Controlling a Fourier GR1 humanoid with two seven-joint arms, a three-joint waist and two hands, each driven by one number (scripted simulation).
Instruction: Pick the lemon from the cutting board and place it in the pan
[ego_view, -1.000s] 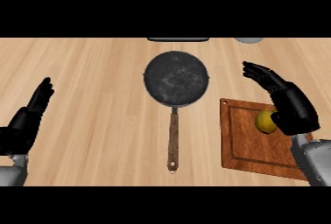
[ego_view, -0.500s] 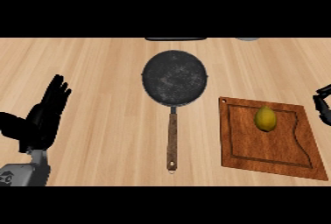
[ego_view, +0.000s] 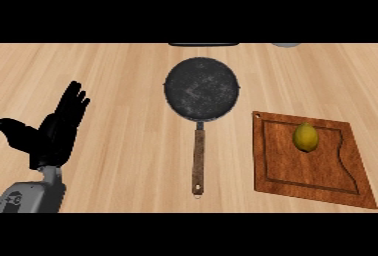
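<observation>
oval lemon (ego_view: 306, 137) on grooved wooden cutting board (ego_view: 295, 170); pan (ego_view: 201, 90) speckled.

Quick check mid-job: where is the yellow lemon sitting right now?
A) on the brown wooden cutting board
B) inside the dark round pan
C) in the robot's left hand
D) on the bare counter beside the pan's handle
A: the yellow lemon lies on the upper part of the brown wooden cutting board, right of the dark round pan, which holds nothing; the black left hand is open and apart at the view's left.
</observation>
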